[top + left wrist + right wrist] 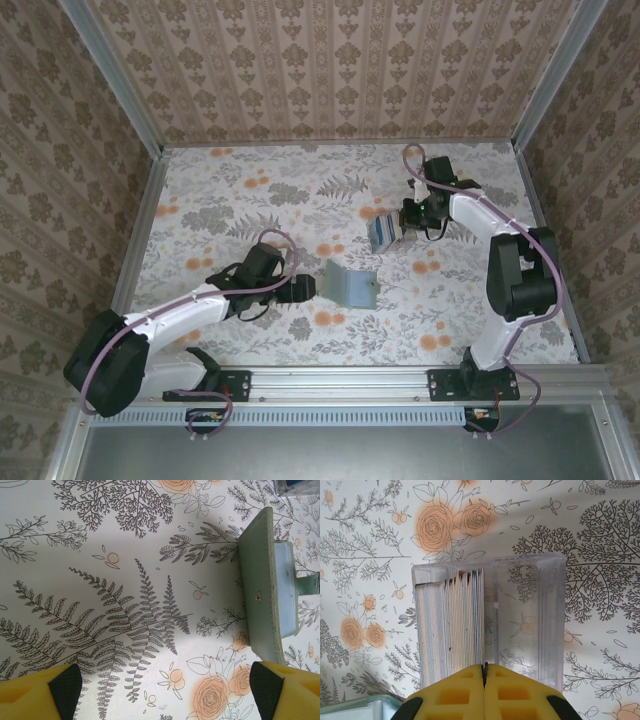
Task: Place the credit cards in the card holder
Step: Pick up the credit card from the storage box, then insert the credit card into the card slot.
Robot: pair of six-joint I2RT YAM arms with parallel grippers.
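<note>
Status: early stage. No card can be seen in the card holder point(257, 580).

Card holder: a pale green, stitched, wallet-type piece with a snap and a light-blue inner face. It lies open near the middle of the floral surface point(250, 190), just ahead of the left gripper point(165, 692). Its pockets are partly hidden, so whether it is empty is a judgement only.

Left gripper: fingers spread wide, nothing between them, low over the surface. One fingertip is near the holder's closest corner; contact cannot be told.

Credit cards point(452, 625): a full-looking stack standing on edge, packed against one side of a clear box point(530, 615). The box rests on the surface further back and to the right of the holder, apart from it.

Right gripper point(484, 669): directly over the box, fingers pressed together, their seam in line with the outermost card of the stack. Whether a card edge is pinched in that seam cannot be told.

Judgement: the step in hand looks like drawing one card from the box. Nearly all the work is left: lift each card, carry it across, and slide it into the holder, probably with the left gripper steadying the holder.
</note>
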